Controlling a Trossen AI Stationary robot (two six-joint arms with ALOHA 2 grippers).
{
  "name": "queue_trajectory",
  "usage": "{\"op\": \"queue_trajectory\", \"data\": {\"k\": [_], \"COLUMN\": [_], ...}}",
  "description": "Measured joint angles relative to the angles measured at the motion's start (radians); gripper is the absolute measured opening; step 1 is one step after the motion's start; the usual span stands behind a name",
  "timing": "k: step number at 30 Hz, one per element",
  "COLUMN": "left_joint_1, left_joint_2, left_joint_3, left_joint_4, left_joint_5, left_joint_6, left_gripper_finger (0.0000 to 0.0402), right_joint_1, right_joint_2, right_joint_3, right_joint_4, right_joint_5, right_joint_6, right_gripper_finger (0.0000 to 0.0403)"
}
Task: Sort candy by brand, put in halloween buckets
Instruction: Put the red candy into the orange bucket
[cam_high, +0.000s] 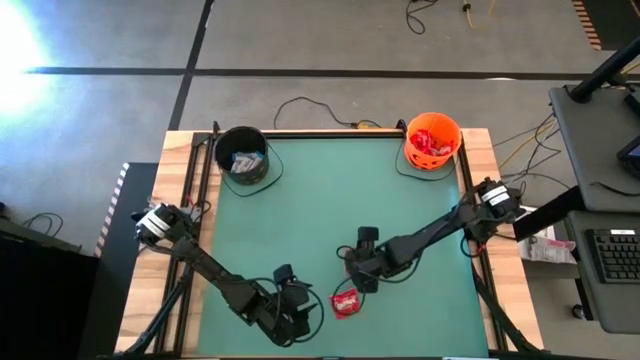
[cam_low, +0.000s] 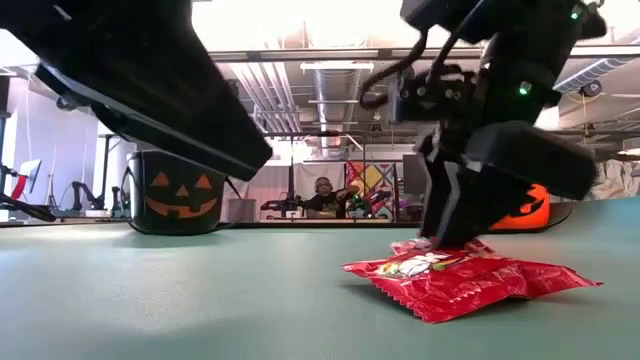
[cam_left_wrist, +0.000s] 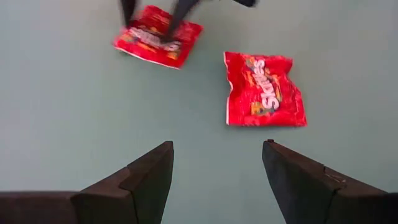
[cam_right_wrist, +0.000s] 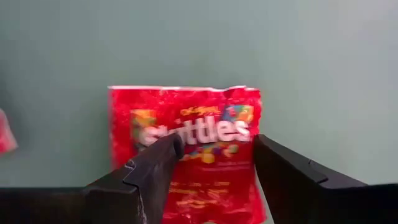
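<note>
Right gripper (cam_right_wrist: 214, 171) sits fingers apart over a red packet (cam_right_wrist: 186, 134), lower half hidden. Left gripper (cam_left_wrist: 214, 180) hangs open, empty, above the table (cam_left_wrist: 62, 112).

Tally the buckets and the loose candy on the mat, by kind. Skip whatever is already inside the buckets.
Buckets: 2, the black bucket and the orange bucket
Loose red packets: 2, the free packet and the second packet, which lies at the right gripper
Loose white-and-blue bars: 0
Total: 4
</note>
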Motion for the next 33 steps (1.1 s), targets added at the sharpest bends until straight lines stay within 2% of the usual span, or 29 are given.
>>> {"op": "queue_trajectory", "data": {"k": [3, 7, 11, 14, 19, 23, 33], "left_joint_1": [0.0, 0.0, 0.0, 0.0, 0.0, 0.0, -0.004], "left_joint_2": [0.0, 0.0, 0.0, 0.0, 0.003, 0.033, 0.109], "left_joint_3": [0.0, 0.0, 0.0, 0.0, 0.0, 0.0, 0.0], "left_joint_4": [0.003, 0.003, 0.004, 0.011, 0.024, 0.084, 0.127], "left_joint_5": [-0.023, -0.025, -0.025, -0.027, -0.085, -0.103, -0.067], "left_joint_6": [0.0, 0.0, 0.0, 0.0, -0.003, 0.0, -0.054], "left_gripper_finger": [0.0232, 0.0232, 0.0232, 0.0232, 0.0232, 0.0232, 0.0232], "right_joint_1": [-0.018, -0.02, -0.031, -0.038, -0.065, -0.076, -0.091], "right_joint_2": [0.005, 0.003, 0.004, 0.018, 0.058, 0.075, -0.023], "right_joint_3": [-0.024, -0.04, -0.042, -0.058, -0.084, -0.088, -0.092], "right_joint_4": [0.037, 0.045, 0.049, 0.07, 0.079, 0.076, 0.045], "right_joint_5": [-0.107, -0.053, -0.088, -0.111, -0.175, -0.174, -0.175], "right_joint_6": [0.003, 0.019, 0.009, 0.016, 0.083, 0.082, 0.065], "right_gripper_finger": [0.0209, 0.0209, 0.0206, 0.0185, 0.0121, 0.0086, 0.0063]}}
